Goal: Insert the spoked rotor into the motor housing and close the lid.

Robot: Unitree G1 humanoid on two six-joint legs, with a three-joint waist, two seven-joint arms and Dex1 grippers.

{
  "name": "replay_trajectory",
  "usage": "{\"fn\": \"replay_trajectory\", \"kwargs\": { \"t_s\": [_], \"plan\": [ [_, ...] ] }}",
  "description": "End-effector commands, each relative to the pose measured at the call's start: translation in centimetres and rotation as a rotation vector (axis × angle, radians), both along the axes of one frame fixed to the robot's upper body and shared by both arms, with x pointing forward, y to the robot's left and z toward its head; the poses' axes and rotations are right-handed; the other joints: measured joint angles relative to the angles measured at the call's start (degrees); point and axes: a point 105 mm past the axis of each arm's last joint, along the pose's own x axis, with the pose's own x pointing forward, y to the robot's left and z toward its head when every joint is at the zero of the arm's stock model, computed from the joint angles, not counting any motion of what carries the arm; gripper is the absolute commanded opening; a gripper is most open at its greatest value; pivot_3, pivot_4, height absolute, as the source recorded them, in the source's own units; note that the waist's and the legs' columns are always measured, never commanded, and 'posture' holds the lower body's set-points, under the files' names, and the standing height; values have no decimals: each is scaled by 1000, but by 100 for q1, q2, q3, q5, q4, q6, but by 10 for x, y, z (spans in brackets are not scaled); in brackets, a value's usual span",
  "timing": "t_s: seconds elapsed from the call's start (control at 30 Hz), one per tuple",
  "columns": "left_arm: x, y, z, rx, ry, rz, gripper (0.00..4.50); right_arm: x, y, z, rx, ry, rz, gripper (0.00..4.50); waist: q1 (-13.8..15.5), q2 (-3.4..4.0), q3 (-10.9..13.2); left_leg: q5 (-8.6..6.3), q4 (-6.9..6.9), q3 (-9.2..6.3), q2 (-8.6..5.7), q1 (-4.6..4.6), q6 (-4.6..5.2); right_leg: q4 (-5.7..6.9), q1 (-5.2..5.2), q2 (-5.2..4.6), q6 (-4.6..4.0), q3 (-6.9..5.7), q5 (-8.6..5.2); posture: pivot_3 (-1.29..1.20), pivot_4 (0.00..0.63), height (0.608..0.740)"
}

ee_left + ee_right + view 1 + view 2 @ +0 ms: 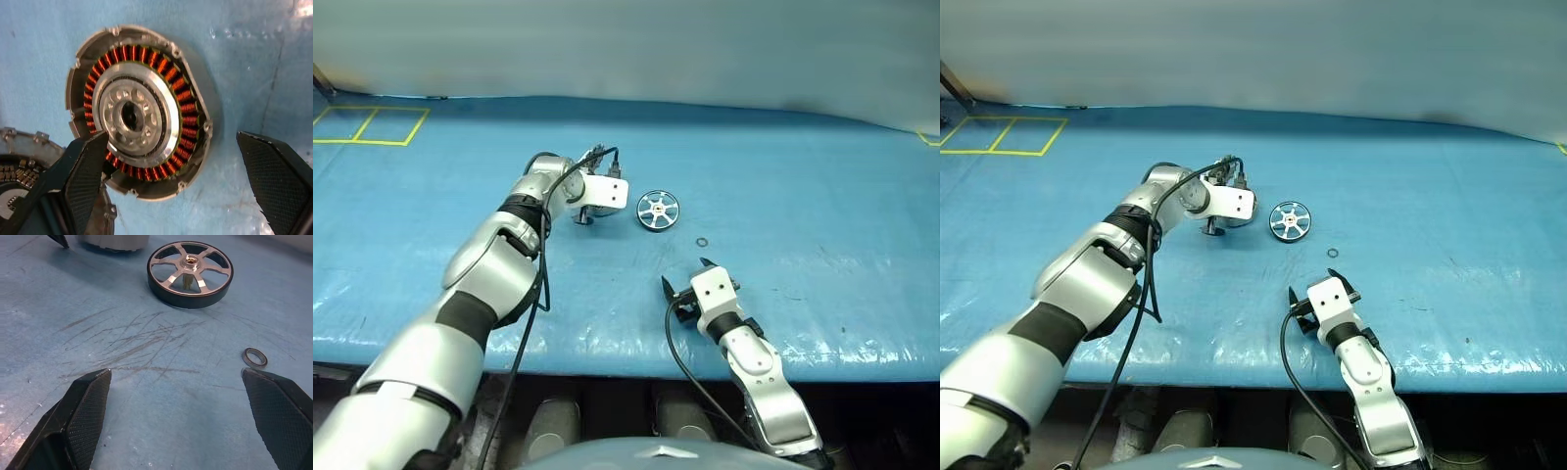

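The motor housing [139, 115], a round silver cup with a ring of copper windings and a dark centre hole, lies open on the blue mat. Its lid [24, 161] lies flat beside it, partly behind one finger. My left gripper [171, 137] hangs open just above the housing, pointing down at it, one finger over its rim and nothing held. The spoked rotor [658, 210], silver with a dark rim, lies flat on the mat just right of my left hand. My right gripper [688, 274] stands open and empty nearer the table's front, aimed at the rotor [190, 267].
A small metal ring [701, 242] lies on the mat between the rotor and my right gripper. Yellow tape lines [372, 125] mark the far left corner of the blue table cover [803, 176]. The table's front edge runs just behind my right wrist.
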Motion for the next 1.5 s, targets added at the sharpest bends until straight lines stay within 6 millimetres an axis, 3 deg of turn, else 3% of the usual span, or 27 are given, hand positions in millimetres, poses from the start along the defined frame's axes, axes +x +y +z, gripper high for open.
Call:
{"fn": "replay_trajectory", "kwargs": {
  "t_s": [0.03,0.3,0.7,0.9,1.17,1.27,1.33,1.5],
  "plan": [
    [2,0,12,30,-4,2,4500,1,7,8,-5,-29,36,4475,4,-1,1,0,0,0,0,-1,0,0,0,0,0,0,0,0,150,740],
    [5,-27,15,-31,-75,-22,4500,-2,8,7,-37,-18,65,4475,64,-3,2,0,4,-1,-1,-3,1,-1,0,-2,0,-1,0,0,150,740],
    [6,-23,8,94,-104,-49,4500,-10,-2,3,-72,11,50,4475,69,-3,1,0,8,0,-1,-3,0,1,1,-2,1,-1,0,0,150,740],
    [0,-36,-1,86,-89,-77,4500,-10,-3,3,-92,15,57,4475,92,-3,1,0,11,0,-1,-2,0,4,3,-2,1,-1,1,0,150,740],
    [-3,-34,-13,146,-80,-98,4500,-12,-8,4,-122,17,53,4475,100,-3,0,0,15,-1,-2,14,1,4,21,-2,3,-2,1,0,150,740],
    [-5,-30,-18,170,-63,-101,3944,-12,-8,2,-124,19,51,4500,98,-3,0,0,16,-1,-2,21,1,4,29,-2,3,-1,1,0,150,740],
    [-4,-29,-19,170,-71,-93,3326,-13,-7,1,-128,22,52,4500,99,-3,0,0,17,-2,-2,24,1,4,32,-2,4,-1,2,0,150,740],
    [-4,-26,-19,182,-70,-93,3326,-14,-7,-1,-133,26,46,4500,95,-3,0,0,23,-3,-2,31,1,4,42,-2,25,-2,-6,0,150,740]
  ]
}}
